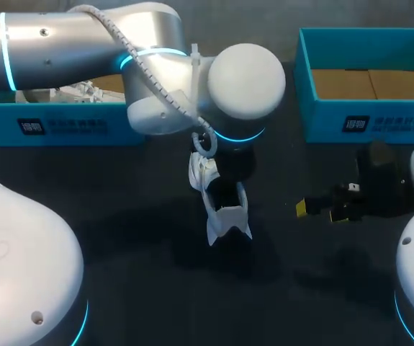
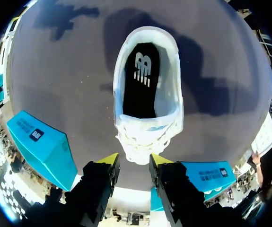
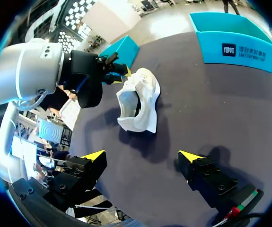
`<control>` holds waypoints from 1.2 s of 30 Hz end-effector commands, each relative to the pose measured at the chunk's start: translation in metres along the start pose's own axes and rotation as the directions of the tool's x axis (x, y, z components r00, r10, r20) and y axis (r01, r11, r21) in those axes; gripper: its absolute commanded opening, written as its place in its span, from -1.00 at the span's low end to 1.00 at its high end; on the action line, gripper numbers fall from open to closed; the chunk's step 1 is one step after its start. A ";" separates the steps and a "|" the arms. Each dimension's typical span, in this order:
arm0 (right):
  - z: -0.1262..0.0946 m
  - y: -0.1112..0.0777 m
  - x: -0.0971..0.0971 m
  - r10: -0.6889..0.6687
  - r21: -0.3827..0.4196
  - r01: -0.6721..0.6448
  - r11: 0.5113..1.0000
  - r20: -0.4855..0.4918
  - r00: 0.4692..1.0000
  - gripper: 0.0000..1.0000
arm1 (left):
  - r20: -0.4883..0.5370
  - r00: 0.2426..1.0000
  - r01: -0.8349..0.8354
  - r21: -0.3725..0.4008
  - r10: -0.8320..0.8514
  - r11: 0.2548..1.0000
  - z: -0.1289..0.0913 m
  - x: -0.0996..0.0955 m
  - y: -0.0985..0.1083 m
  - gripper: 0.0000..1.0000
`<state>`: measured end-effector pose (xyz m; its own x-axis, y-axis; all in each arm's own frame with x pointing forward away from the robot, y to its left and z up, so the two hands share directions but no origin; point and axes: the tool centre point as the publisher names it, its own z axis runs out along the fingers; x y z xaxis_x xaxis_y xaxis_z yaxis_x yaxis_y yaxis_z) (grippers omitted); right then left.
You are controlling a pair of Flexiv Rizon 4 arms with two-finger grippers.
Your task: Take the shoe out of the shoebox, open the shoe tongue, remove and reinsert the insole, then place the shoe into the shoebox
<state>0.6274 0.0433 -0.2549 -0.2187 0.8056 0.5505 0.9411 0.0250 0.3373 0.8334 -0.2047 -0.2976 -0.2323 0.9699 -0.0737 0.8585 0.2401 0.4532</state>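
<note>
**Mid-table: left gripper (image 2: 133, 160) at the shoe (image 1: 225, 213), right gripper (image 3: 143, 156) apart**

Left arm enters from the left and reaches to the table's middle. Its fingers are partly closed, with the shoe's laced end just ahead of them; contact not discernible. Right gripper hovers well above bare table beside the shoe, fingers wide apart, holding nothing. The shoe is out on the table, between the two teal shoebox halves (image 1: 365, 119). Only the left wrist view shows the black insole (image 2: 140, 80) seated inside. The right wrist view shows the shoe from the side.
</note>
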 end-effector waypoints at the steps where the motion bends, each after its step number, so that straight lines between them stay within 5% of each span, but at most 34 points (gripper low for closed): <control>1: -0.001 -0.002 0.002 0.002 -0.001 -0.002 1.000 0.005 1.000 1.00 | 0.012 1.000 -0.007 0.019 0.007 1.000 0.000 0.005 -0.002 -0.17; 20: -0.001 -0.002 0.002 0.002 -0.001 -0.002 1.000 0.005 1.000 1.00 | -0.008 1.000 -0.022 0.102 0.023 0.995 0.015 0.018 -0.039 -0.15; 29: -0.001 -0.002 0.002 0.002 -0.001 -0.002 1.000 0.005 1.000 1.00 | 0.027 0.999 0.019 0.070 -0.021 0.997 -0.012 0.015 -0.024 -0.12; 36: -0.001 -0.002 0.002 0.002 -0.001 -0.002 1.000 0.005 1.000 1.00 | -0.001 1.000 0.020 0.097 -0.020 0.995 0.008 0.012 -0.035 -0.11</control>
<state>0.6274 0.0433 -0.2548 -0.2188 0.8056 0.5506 0.9411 0.0251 0.3373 0.7995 -0.1962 -0.3083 -0.2504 0.9643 -0.0863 0.8907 0.2644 0.3699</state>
